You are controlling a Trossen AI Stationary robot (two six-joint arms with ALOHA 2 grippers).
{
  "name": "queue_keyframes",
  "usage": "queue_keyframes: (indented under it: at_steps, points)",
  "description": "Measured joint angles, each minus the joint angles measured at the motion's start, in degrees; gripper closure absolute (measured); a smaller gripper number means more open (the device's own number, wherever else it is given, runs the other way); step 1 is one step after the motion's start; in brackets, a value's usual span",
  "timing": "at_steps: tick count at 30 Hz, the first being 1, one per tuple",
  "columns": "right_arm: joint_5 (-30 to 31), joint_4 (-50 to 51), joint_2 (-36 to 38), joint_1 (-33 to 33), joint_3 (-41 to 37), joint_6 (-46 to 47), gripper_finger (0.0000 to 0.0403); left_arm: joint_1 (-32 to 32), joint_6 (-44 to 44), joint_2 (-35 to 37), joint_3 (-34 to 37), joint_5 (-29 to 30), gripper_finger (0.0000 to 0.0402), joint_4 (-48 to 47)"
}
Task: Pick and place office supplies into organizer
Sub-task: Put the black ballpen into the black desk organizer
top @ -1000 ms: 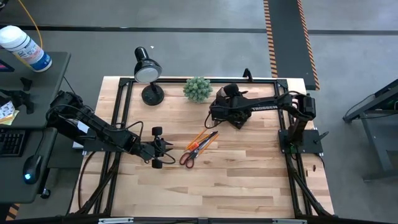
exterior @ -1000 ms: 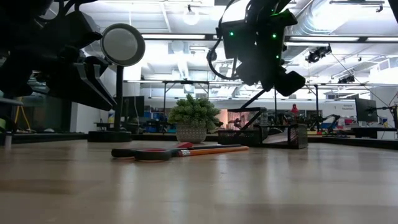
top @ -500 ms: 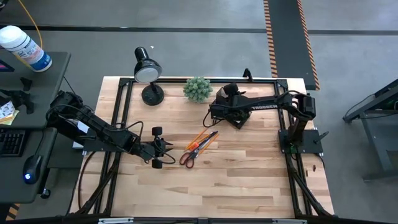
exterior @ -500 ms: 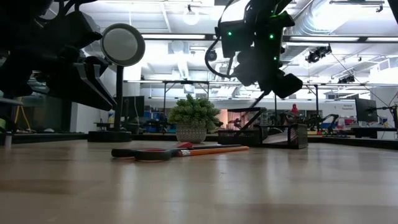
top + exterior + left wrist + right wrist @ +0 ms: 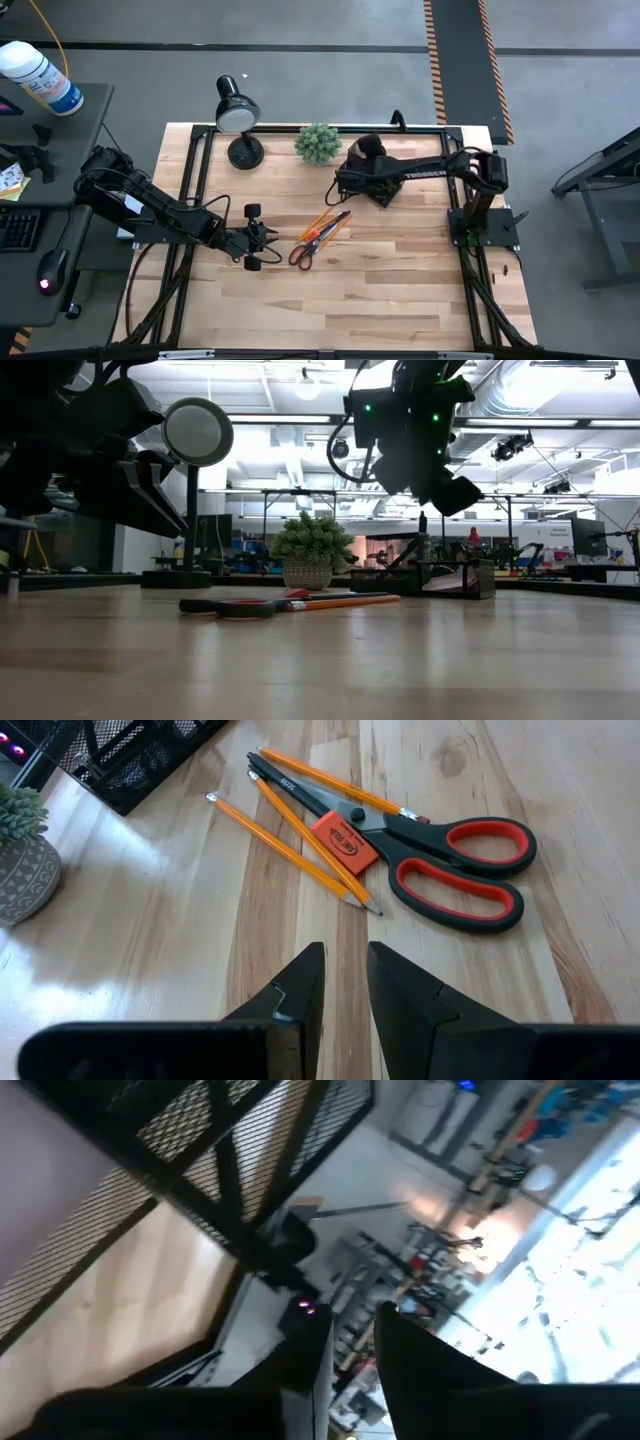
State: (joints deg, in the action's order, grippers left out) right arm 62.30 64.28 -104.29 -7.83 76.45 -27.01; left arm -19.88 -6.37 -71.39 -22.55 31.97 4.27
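Red-and-black-handled scissors (image 5: pixel 455 865), thin orange pencils (image 5: pixel 285 845) and a red eraser (image 5: pixel 343 840) lie flat on the wooden table, mid-table in the high view (image 5: pixel 315 238). My left gripper (image 5: pixel 345 985) hovers just left of them, low over the table. Its fingers are a narrow gap apart and hold nothing. The black mesh organizer (image 5: pixel 382 194) stands at the far right, partly under my right arm. My right gripper (image 5: pixel 350 1350) hangs above it (image 5: pixel 190 1150), fingers slightly apart and empty. A thin dark pen (image 5: pixel 422 525) stands up from the organizer (image 5: pixel 440 575).
A black desk lamp (image 5: pixel 237 112) and a green plant ball in its pot (image 5: pixel 318 143) stand along the far edge. The near half of the table (image 5: pixel 340 310) is bare wood. A black frame runs around the tabletop.
In the low view, a thin dark upright pen now shows above the organizer where none showed before. The left arm has kept still.
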Motion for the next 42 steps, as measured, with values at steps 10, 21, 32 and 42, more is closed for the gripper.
queue_keyframes:
  at_steps: [10, 21, 32, 42]
  points:
    - [-33.3, 0.0, 0.0, 5.5, 11.1, 8.2, 0.0335, 0.0, 0.1, 0.0, 0.0, 0.0, 0.0334, -0.2]
    - [-61.7, -7.5, 0.0, 5.6, 9.7, -2.5, 0.0352, 0.0, 0.1, 0.0, 0.0, 0.0, 0.0334, -0.3]
    - [-64.0, -27.3, 0.0, 6.4, -3.9, -6.6, 0.0356, 0.0, 0.1, 0.0, 0.0, 0.0, 0.0334, -1.1]
    - [-61.8, -33.5, 0.0, 5.0, -7.7, -8.2, 0.0357, 0.0, 0.1, 0.0, 0.0, 0.0, 0.0334, -1.0]
